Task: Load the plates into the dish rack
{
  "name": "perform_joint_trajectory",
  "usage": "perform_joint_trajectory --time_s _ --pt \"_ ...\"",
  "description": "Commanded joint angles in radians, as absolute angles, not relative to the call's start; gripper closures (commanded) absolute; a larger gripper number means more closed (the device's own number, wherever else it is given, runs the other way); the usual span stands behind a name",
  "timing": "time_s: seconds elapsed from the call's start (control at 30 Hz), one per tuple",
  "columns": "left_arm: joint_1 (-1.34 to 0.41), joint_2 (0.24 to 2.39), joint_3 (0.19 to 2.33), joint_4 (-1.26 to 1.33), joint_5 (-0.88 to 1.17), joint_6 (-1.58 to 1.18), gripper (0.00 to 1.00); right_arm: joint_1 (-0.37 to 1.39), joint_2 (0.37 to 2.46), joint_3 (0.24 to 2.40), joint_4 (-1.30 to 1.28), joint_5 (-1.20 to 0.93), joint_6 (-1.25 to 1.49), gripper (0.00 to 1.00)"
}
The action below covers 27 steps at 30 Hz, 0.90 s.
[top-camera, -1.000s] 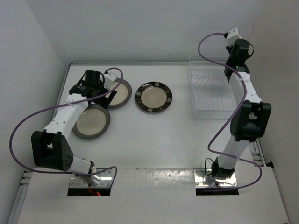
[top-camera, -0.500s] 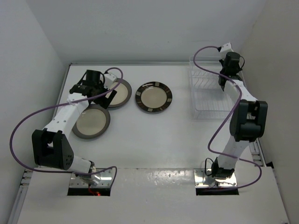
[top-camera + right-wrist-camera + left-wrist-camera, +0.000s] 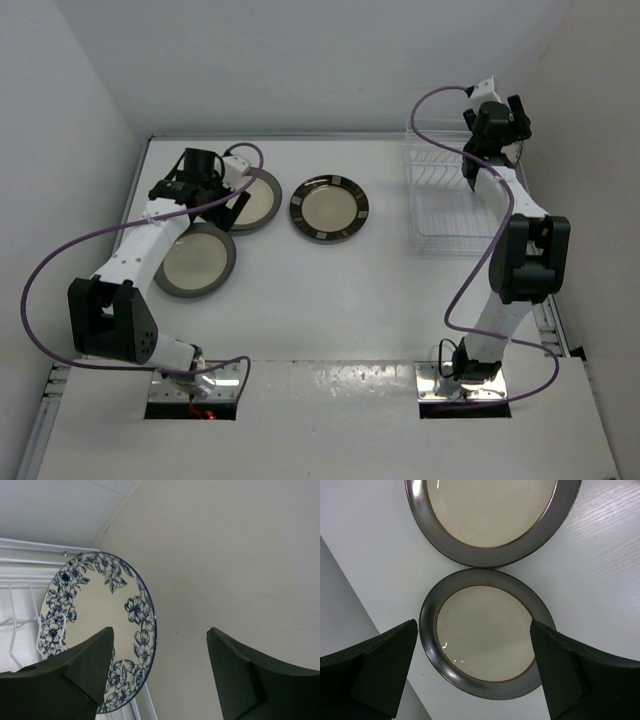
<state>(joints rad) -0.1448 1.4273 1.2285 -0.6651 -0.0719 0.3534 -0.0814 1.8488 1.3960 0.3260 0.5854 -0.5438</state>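
One racked: just let go of floral plate [image 3: 95, 630], now upright in dish rack [image 3: 440, 215], R gripper [image 3: 159, 650] jaws apart. Three more plates [image 3: 329, 208] flat on table [image 3: 300, 300]; L gripper [image 3: 472, 650] spread wide above two of them.

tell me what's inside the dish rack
One blue floral plate stands on edge in the dish rack, seen from the right wrist. From above, the right arm covers that corner; the rest shows only wire tines.
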Motion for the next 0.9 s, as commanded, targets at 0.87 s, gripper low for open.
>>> perform_joint_trajectory --time_s 0.87 --pt "0.156 1.759 1.54 -0.923 0.137 0.04 0.04 0.505 1.497 1.003 -0.048 0.143 0.735 0.04"
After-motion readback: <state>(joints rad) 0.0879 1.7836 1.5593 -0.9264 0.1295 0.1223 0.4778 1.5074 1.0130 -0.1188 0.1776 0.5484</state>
